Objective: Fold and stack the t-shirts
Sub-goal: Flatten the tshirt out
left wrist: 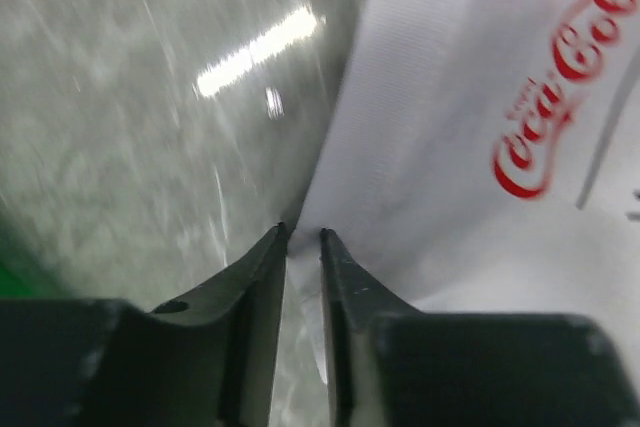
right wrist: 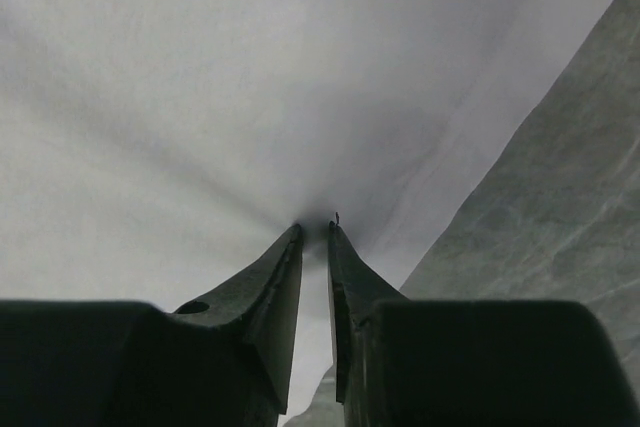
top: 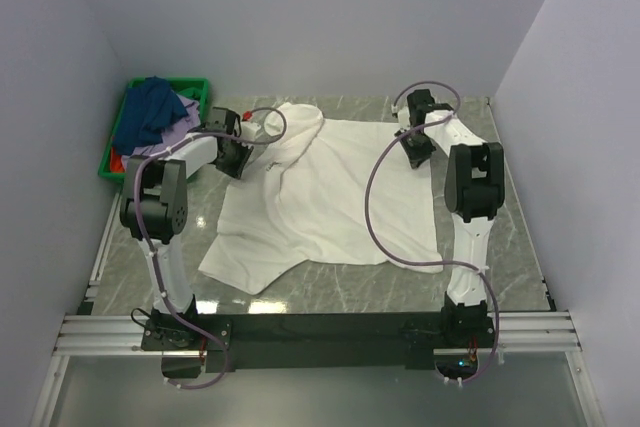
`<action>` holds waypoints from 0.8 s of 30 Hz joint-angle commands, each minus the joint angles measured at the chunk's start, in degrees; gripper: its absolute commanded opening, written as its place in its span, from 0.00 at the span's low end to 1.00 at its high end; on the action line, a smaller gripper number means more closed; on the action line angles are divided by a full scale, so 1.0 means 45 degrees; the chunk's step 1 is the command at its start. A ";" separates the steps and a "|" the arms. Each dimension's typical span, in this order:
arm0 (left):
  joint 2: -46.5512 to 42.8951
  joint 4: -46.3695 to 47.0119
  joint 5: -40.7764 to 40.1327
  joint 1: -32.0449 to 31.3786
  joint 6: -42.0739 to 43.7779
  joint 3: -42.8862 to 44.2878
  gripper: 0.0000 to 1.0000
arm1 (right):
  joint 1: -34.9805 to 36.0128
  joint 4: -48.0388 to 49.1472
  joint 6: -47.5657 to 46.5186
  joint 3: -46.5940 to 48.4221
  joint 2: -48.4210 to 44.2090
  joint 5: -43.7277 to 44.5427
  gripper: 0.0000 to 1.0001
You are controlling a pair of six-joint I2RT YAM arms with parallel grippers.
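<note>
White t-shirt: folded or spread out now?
Mostly spread, not folded: the white t-shirt lies across the table, only its far-left corner bunched where the left gripper pinches it. The right gripper pinches its far-right edge.

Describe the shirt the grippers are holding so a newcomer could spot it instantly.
Spread across the middle of the grey marble table lies the white t-shirt. Unlike the coloured shirts heaped in the green crate at the far-left corner, it is laid out, white, with red script lettering.
</note>
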 commanded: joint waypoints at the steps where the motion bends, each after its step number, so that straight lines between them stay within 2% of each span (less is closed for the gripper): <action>1: -0.0957 -0.1386 -0.0884 0.0119 0.0936 -0.1423 0.25 | -0.0099 -0.0949 -0.0623 -0.1274 -0.0289 0.1271 0.23; 5: -0.1565 -0.2225 -0.0904 0.0547 0.1112 -0.2458 0.01 | -0.0333 -0.1320 -0.1015 -0.2544 -0.1088 0.1585 0.22; 13: -0.3127 -0.3983 -0.0846 0.1115 0.1893 -0.3827 0.01 | -0.1036 -0.1906 -0.2361 -0.4458 -0.2808 0.1606 0.22; 16: -0.3401 -0.4492 -0.0963 0.1115 0.2108 -0.3731 0.01 | -0.1017 -0.2391 -0.2791 -0.4112 -0.3219 0.1002 0.22; 17: -0.3440 -0.4628 -0.0770 0.1135 0.2128 -0.3170 0.01 | -0.1036 -0.2665 -0.2851 -0.3818 -0.3239 0.0690 0.23; 19: -0.3616 -0.5000 0.0842 0.1388 0.2070 -0.2193 0.22 | -0.1056 -0.3192 -0.2793 -0.2691 -0.3297 0.0240 0.29; 20: -0.3617 -0.5136 0.1472 0.1427 0.2089 -0.1008 0.39 | -0.1056 -0.3408 -0.2774 -0.2219 -0.3239 -0.0400 0.31; 23: -0.2975 -0.5138 0.3094 0.0885 0.1837 0.1453 0.54 | -0.1385 -0.3644 -0.2520 -0.0480 -0.2870 -0.0952 0.38; 24: -0.2237 -0.5041 0.3157 0.0630 0.1719 0.2084 0.55 | -0.1504 -0.3683 -0.2442 -0.0108 -0.2713 -0.1050 0.40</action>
